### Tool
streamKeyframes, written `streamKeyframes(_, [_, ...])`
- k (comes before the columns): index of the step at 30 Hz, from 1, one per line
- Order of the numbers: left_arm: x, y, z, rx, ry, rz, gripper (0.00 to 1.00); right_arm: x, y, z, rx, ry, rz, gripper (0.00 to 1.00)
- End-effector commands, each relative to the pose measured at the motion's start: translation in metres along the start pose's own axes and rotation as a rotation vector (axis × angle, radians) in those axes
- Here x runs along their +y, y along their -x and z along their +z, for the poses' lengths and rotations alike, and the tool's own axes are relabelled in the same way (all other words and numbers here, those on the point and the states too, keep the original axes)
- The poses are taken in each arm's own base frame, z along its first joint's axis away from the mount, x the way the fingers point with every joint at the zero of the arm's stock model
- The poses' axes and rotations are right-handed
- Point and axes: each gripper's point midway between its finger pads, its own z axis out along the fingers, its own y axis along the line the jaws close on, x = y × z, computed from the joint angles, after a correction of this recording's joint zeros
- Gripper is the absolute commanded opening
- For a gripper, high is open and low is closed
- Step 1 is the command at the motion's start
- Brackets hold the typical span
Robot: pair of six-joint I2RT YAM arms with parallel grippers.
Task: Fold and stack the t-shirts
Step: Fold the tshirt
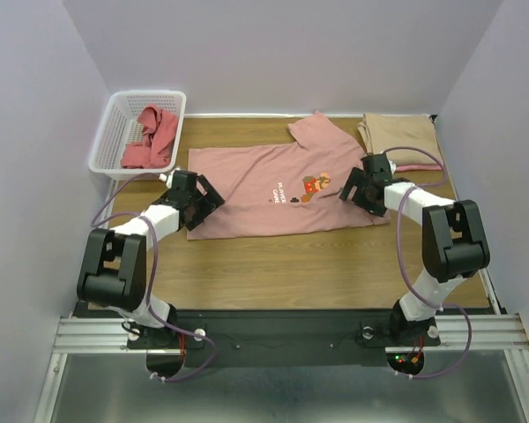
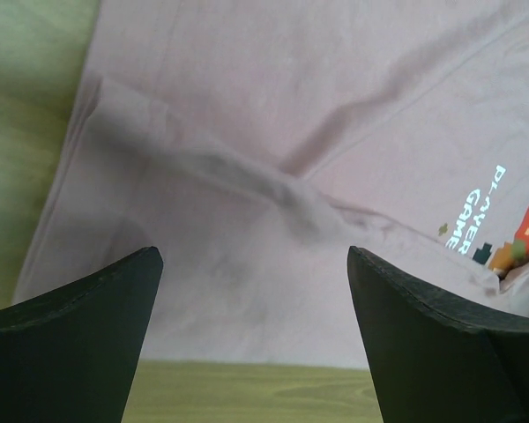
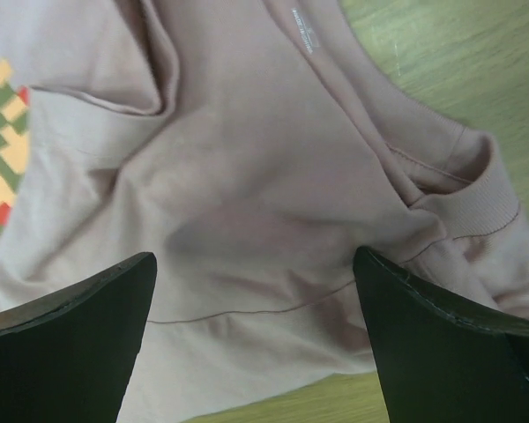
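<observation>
A dusty pink t-shirt (image 1: 256, 181) lies spread flat on the wooden table (image 1: 317, 264), its pixel-game print (image 1: 307, 188) and white text facing up. My left gripper (image 1: 212, 199) hovers open over the shirt's hem end (image 2: 273, 106), near its front corner, with nothing between the fingers. At the collar end (image 3: 247, 159), just above the near shoulder and neckband (image 3: 476, 203), my right gripper (image 1: 350, 187) also stands open and empty. A tan t-shirt (image 1: 398, 132) lies folded at the back right. In the basket sits a crumpled coral-red t-shirt (image 1: 152, 141).
The white lattice basket (image 1: 106, 145) stands at the back left, partly over the table's edge. Bare wood runs between the pink shirt and the arm bases. Walls close in on the left, the back and the right.
</observation>
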Motion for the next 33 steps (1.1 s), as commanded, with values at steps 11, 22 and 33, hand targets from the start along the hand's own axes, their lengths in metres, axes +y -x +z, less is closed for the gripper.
streamKeyframes(11, [0.08, -0.074, -0.028, 0.119, 0.163, -0.09, 0.99, -0.08, -0.11, -0.059, 0.111, -0.105, 0.201, 1.0])
streamKeyframes(22, [0.056, -0.028, -0.117, -0.117, 0.037, -0.15, 0.99, -0.04, -0.073, -0.138, -0.002, 0.176, 0.19, 1.0])
streamKeyframes(33, [0.046, -0.02, -0.111, -0.111, 0.036, -0.113, 0.99, 0.04, -0.066, -0.11, 0.015, 0.318, 0.029, 1.0])
